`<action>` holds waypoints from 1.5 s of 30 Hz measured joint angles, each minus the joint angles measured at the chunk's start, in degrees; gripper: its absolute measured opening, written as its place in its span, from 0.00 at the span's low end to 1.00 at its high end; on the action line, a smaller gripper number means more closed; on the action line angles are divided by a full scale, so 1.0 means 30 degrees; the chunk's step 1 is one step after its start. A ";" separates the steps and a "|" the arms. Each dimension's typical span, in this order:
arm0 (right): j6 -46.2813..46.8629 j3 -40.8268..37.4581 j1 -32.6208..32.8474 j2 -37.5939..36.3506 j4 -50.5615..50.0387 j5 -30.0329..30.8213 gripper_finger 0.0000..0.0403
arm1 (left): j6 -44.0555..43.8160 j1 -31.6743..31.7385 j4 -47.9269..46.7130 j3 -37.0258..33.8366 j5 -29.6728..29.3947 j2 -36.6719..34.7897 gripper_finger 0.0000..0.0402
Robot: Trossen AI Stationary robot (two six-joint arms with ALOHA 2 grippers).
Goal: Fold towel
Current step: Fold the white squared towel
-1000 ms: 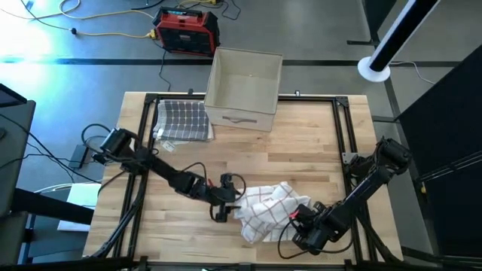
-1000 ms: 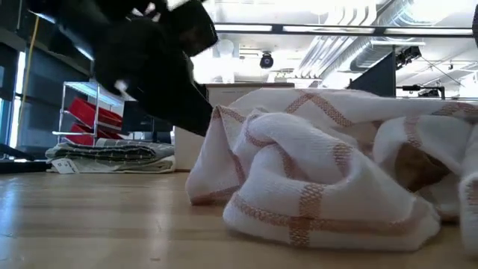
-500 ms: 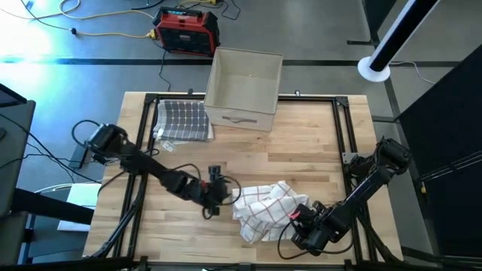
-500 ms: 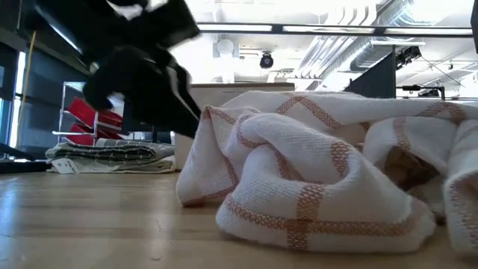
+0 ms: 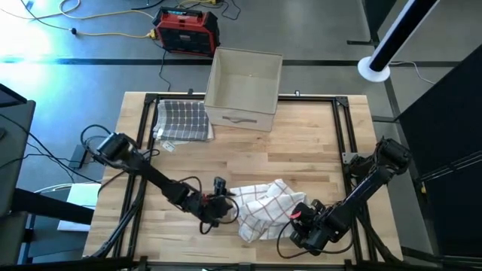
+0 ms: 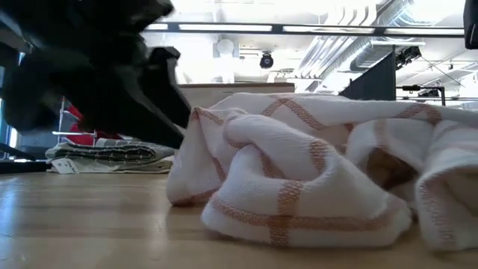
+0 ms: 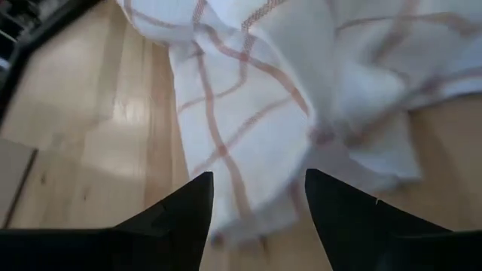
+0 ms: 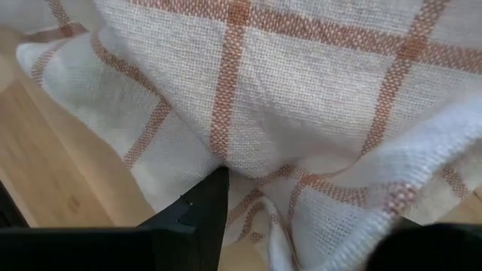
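High view: the towel (image 5: pixel 265 208) sits crumpled at the table's near edge, between your two grippers. The left gripper (image 5: pixel 224 205) is just off its left edge, so the cloth lies straight ahead of it to the right. The right gripper (image 5: pixel 301 219) is at the towel's right corner, touching or over it. Both are close, and the heap has no clear long axis.

Low view: the towel (image 6: pixel 314 179) is a bunched mound on the wood, folds rolled over each other, orange-red check lines on white. A dark arm blurs the upper left; I can't tell which part.

Left wrist view: the left gripper (image 7: pixel 257 207) has its fingers spread, nothing between them, and the towel (image 7: pixel 248 113) edge lies just ahead of the tips on bare wood. My read: you need a short forward reach to catch that hem.

Right wrist view: the towel (image 8: pixel 301 98) fills the frame and drapes over the right gripper's finger (image 8: pixel 203 207). Only one finger shows clearly, so I can't tell whether it's pinching cloth.
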 joint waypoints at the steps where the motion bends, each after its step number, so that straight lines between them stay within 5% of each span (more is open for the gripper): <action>1: 0.0098 0.0000 0.0000 0.0000 0.0026 -0.0007 0.35 | 0.0383 0.0095 0.0612 0.0000 -0.0221 0.0309 0.50; 7: 0.0359 0.0000 0.0015 0.0000 0.0661 -0.0122 0.34 | -0.1322 0.1051 0.0369 -0.0008 -0.1122 0.0793 0.43; 14: 0.0363 0.0281 0.0000 -0.0044 -0.0220 0.1472 0.14 | -0.2473 0.1163 -0.4570 -0.0022 -0.1950 -0.3224 0.03; 17: 0.0356 0.1641 -0.0040 -0.0051 -0.3162 0.1523 0.02 | -0.2447 0.0707 -0.6609 -0.0007 -0.4007 -0.6236 0.04; 22: 0.0398 0.5430 -0.0036 -0.0068 -0.9431 0.2723 0.02 | -0.1607 0.0010 -0.9316 0.1255 -0.6016 -1.1143 0.01; 29: -0.0119 1.1450 0.0450 -0.0087 -1.5799 0.8907 0.00 | -0.1366 -0.0650 -0.9081 0.3144 -0.5994 -1.4997 0.00; 35: -0.5599 1.6259 0.0432 -0.0087 -1.6902 1.6367 0.00 | -0.2131 -0.0650 -0.9027 0.3162 -0.3489 -1.5110 0.00; 38: -0.9809 1.9081 -0.0110 -0.0087 -1.5980 1.8565 0.00 | -0.2466 -0.0650 -0.9048 0.3155 -0.3380 -1.4502 0.00; 42: -1.5045 2.2543 -0.1503 -0.0089 -1.4049 1.8435 0.00 | -0.2622 -0.0643 -0.9080 0.3155 -0.3377 -1.3487 0.00; 45: -1.6639 2.4002 -0.3228 -0.0142 -1.3101 1.5378 0.00 | -0.2616 -0.0643 -0.9437 0.3154 -0.3364 -1.2684 0.00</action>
